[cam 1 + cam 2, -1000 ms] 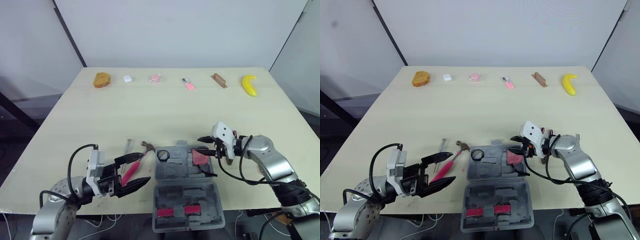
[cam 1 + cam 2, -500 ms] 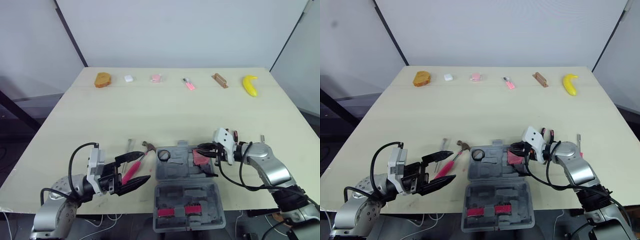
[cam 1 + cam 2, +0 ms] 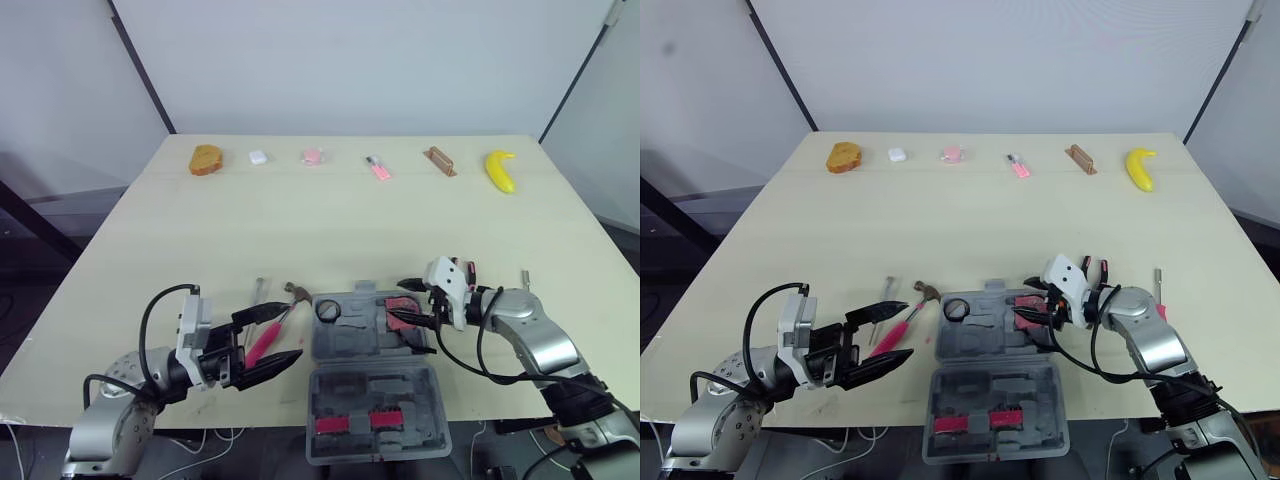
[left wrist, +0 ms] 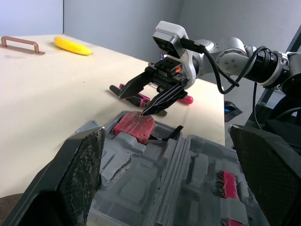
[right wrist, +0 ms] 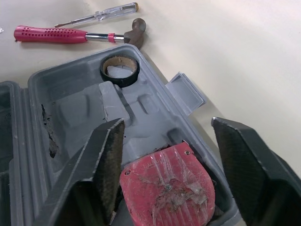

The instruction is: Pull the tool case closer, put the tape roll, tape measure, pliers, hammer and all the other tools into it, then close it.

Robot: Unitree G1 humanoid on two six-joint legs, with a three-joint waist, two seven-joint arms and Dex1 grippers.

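Your right tool (image 3: 402, 300) is spread wide, tips just over the red tape measure (image 5: 167, 186) in the tool case (image 5: 70, 94).

Tool case (image 3: 372, 372) – grey plastic, open flat at the middle of the counter's near edge. Its near half overhangs that edge and carries two red inserts.

Tape roll (image 5: 120, 71) – a black ring with a brown core, flat in the round pocket at the far-left corner of the case's far half.

Tape measure (image 5: 168, 190) – red and scuffed, lying flat in the far-right pocket.

Hammer (image 5: 70, 34) – pink handle, dark head. It lies on the counter just left of the case, head towards the case.

Clear-handled screwdriver (image 5: 96, 16) lies beside the hammer, further left.

Pliers (image 4: 185, 99) – pink grips, on the counter just right of the case.

Slim pink-handled tool (image 3: 1158, 288) lies further right.
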